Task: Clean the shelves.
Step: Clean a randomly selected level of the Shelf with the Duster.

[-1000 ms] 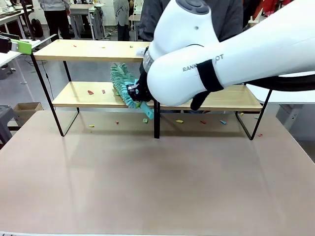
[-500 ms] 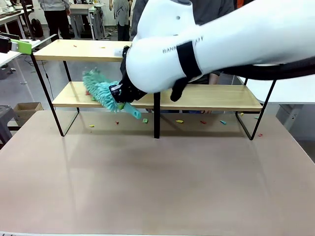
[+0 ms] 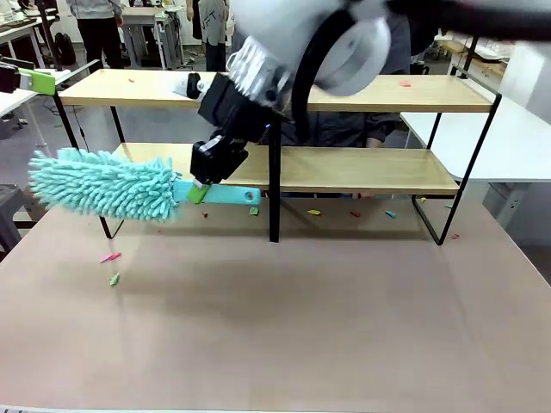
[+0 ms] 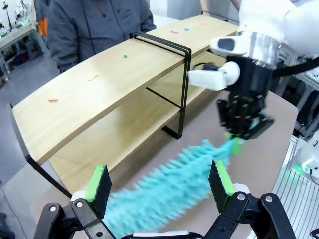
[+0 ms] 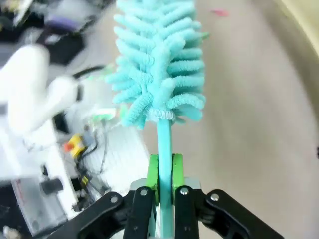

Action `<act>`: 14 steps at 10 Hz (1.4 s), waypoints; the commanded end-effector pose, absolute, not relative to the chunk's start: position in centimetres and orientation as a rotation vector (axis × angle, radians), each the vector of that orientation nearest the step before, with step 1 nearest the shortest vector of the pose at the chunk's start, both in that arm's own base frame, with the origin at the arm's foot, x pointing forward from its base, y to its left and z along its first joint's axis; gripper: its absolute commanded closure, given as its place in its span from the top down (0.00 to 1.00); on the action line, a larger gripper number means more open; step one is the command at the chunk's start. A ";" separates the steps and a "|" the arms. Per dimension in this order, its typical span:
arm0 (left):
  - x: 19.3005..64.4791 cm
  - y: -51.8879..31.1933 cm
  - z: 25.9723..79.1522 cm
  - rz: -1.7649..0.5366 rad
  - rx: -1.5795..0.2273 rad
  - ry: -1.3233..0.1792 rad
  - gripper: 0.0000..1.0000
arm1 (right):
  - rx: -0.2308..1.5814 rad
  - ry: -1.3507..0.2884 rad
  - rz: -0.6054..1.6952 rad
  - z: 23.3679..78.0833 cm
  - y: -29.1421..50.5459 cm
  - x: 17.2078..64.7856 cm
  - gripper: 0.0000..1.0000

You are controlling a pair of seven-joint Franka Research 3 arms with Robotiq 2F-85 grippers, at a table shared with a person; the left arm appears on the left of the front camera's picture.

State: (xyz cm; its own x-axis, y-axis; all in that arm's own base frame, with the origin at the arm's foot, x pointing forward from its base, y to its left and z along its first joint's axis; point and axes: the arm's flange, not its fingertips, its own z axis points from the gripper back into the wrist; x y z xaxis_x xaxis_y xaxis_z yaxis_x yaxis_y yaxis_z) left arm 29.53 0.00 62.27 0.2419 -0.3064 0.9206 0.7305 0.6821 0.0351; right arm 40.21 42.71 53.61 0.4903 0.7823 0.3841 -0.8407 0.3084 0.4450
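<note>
The near part of the table [image 3: 301, 344] lay bare. Close to its left edge sat two small scraps [image 3: 111, 267], one pink and one green. Just beyond them the teal duster [image 3: 103, 185] hung level over the table's left edge, its fluffy head out past the left end of the shelves [image 3: 370, 169]. The right gripper [image 3: 200, 191] was clamped tight on the duster's flat handle, green pads on either side of it. The left gripper [image 4: 159, 180] stood wide, holding nothing, and looked down on the blurred duster head. The shelves stood along the table's far edge, and more coloured scraps [image 3: 353, 212] lay on the table beneath them. The lower board looked clear, so this read as the end of a sweep along it. The top board [image 4: 99, 84] carried several scraps, so the next move called for lifting the duster onto that board and brushing them off. A person in a grey jacket [image 4: 94, 25] stood behind.
</note>
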 end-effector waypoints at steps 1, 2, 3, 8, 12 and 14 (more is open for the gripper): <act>29.6 -0.1 62.2 -0.741 -0.457 -1.113 1.00 | 0.706 -0.040 1.105 54.8 36.5 38.4 0.13; 29.6 -0.1 62.2 -0.741 -0.457 -1.113 1.00 | 0.737 -0.042 1.094 54.9 35.2 37.9 0.13; 29.6 -0.1 62.2 -0.741 -0.457 -1.113 1.00 | 0.758 -0.031 1.089 54.8 34.2 37.5 0.13; 29.6 -0.1 62.2 -0.741 -0.457 -1.113 1.00 | 0.918 -0.070 0.890 57.0 20.0 31.0 0.13; 29.6 -0.1 62.2 -0.741 -0.457 -1.113 1.00 | 0.925 -0.541 0.495 61.9 4.5 22.2 0.13; 29.6 -0.1 62.2 -0.741 -0.457 -1.113 1.00 | 0.919 -0.626 0.459 65.8 0.0 18.7 0.13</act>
